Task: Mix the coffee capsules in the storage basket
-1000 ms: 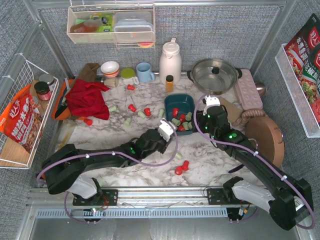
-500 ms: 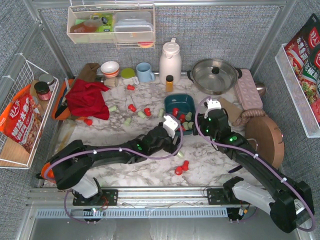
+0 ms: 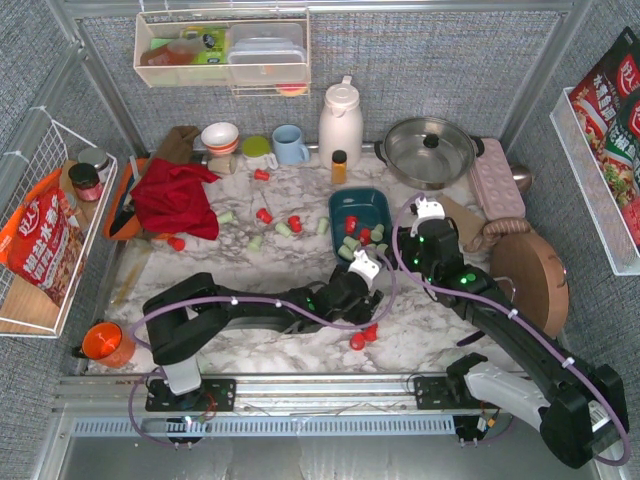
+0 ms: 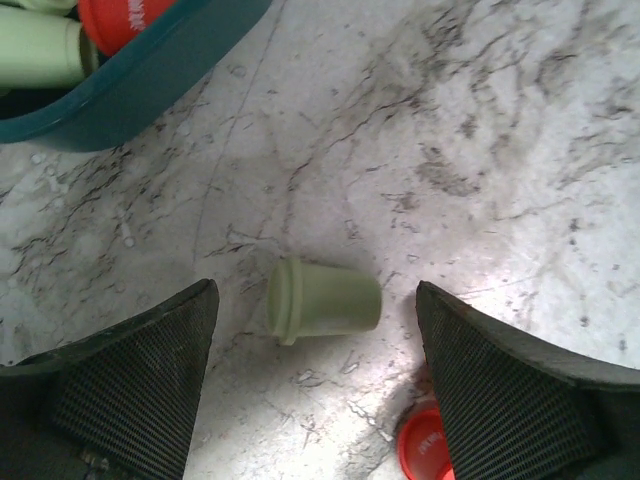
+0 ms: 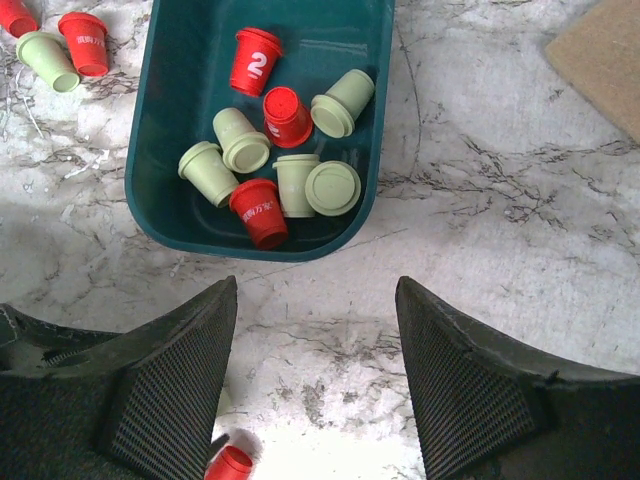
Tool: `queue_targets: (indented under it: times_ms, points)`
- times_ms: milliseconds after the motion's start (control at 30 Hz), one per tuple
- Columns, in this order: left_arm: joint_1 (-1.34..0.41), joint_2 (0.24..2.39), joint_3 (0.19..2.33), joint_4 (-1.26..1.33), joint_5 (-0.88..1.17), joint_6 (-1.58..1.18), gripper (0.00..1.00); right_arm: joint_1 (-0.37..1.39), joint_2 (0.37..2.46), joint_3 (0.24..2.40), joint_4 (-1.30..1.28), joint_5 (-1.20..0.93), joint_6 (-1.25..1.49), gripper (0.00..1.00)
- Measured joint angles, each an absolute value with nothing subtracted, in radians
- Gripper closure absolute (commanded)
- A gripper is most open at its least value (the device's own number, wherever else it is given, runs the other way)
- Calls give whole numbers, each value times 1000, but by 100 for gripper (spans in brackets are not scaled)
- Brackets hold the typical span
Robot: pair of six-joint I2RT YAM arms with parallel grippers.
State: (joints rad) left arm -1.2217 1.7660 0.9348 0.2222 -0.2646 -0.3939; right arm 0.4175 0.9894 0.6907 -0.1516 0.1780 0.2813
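Holding eight coffee capsules in the right wrist view, five pale green and three red, the storage basket sits on the marble table toward the back, right of centre, just ahead of both grippers. The right gripper hovers over bare marble at the basket's near edge, fingers apart and empty. The left gripper is low beside the basket's near corner. Its fingers are spread either side of a pale green capsule lying on its side, not touching it, and a red capsule lies close by one finger. More capsules are scattered left of the basket near a red cloth, and an amber bottle stands behind it. Since half a second ago the left arm has stretched further right, its gripper moving from the basket's left side to its near end and uncovering an orange cup; the right arm has barely moved.
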Motion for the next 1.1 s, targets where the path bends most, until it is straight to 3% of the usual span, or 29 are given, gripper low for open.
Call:
queue_targets:
  times_ms: [367, 533, 833, 1100]
  points:
    - [-1232, 1782, 940, 150, -356, -407, 21, 416, 995, 691, -151, 178, 281, 31]
    - [-1241, 1790, 938, 158, -313, -393, 40, 414, 997, 691, -151, 175, 281, 31]
    - [-1242, 1796, 938, 152, -317, -393, 53, 413, 1001, 691, -151, 175, 284, 31]
    - [-1221, 1633, 916, 210, -449, -347, 51, 413, 1000, 690, -150, 175, 289, 31]
